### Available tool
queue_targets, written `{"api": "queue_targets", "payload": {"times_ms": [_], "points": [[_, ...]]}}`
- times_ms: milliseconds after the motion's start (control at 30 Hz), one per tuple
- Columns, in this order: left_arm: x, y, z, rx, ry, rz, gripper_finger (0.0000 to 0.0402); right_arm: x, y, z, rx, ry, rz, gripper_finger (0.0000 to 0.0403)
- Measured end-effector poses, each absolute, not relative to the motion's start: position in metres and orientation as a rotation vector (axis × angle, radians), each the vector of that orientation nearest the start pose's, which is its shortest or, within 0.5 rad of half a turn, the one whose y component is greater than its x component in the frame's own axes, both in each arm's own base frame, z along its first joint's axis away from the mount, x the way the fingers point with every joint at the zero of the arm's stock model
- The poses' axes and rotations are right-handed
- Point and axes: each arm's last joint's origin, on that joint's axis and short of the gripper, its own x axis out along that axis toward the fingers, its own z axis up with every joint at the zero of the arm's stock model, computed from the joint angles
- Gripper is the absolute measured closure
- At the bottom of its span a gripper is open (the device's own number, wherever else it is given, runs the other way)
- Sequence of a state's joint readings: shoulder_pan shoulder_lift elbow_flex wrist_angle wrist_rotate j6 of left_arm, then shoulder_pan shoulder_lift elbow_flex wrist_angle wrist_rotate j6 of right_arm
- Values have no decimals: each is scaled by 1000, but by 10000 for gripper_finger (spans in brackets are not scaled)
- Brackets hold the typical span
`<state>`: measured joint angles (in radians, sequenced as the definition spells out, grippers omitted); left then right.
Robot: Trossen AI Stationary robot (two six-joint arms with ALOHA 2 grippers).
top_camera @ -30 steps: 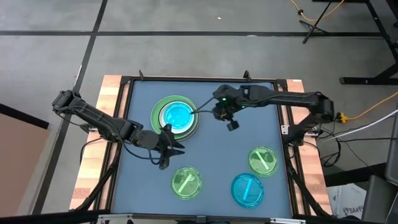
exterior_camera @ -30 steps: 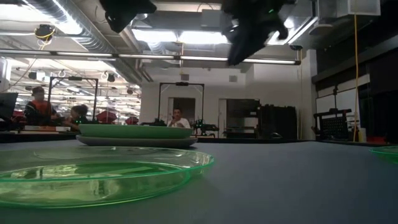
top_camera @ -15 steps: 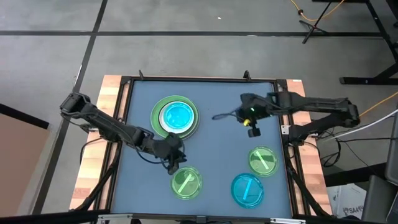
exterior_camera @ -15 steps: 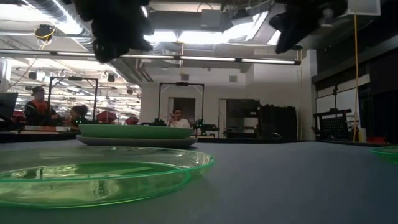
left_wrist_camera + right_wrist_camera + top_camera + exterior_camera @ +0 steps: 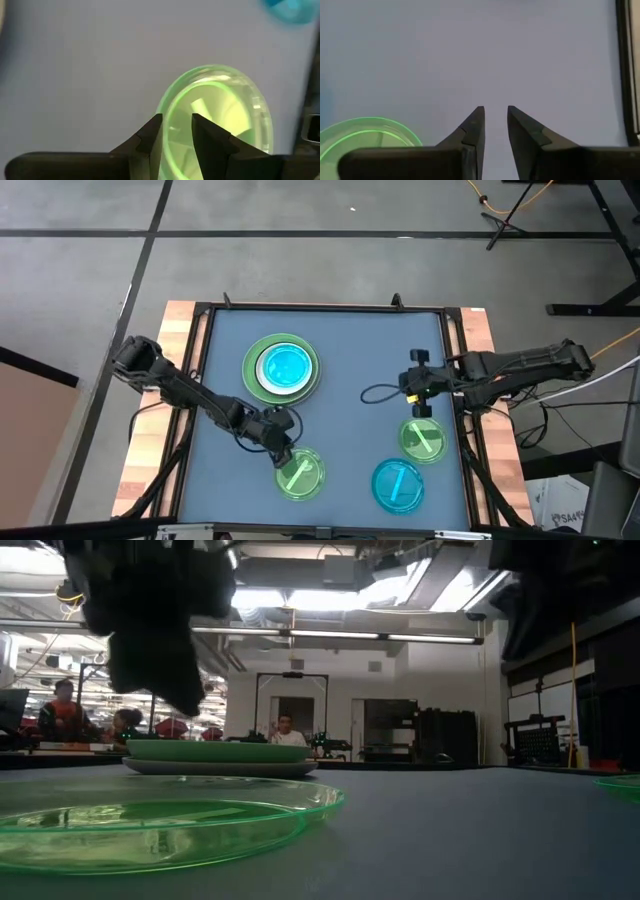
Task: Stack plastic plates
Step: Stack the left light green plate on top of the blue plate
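Bright ceiling strips glare across the low view, leaving the left tool a blurred silhouette. From above, light falls even and soft over the tabletop, shadows faint.

Left gripper poised over a translucent green plate on the grey table.

The two dark fingers stood slightly apart, a narrow gap between them, and the near rim of the round green plate showed through that gap. The plate lay flat, with a pale bar across its middle. A blurred blue plate edge sat well beyond it.
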<state>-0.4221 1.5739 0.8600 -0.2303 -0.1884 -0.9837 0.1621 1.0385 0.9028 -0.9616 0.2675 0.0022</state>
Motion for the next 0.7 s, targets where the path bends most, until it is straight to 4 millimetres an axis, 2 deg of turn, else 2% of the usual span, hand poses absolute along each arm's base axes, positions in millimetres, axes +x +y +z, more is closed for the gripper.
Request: {"api": "queue_targets", "payload": {"times_ms": [167, 400, 700], "points": [[275, -118, 163, -645, 972, 307, 305, 182, 27, 264, -224, 1037, -83, 329], [276, -124, 150, -672, 1041, 292, 305, 184, 28, 262, -221, 1017, -81, 329], [277, -127, 147, -675, 1040, 283, 305, 184, 28, 262, -221, 1017, -82, 329]]}}
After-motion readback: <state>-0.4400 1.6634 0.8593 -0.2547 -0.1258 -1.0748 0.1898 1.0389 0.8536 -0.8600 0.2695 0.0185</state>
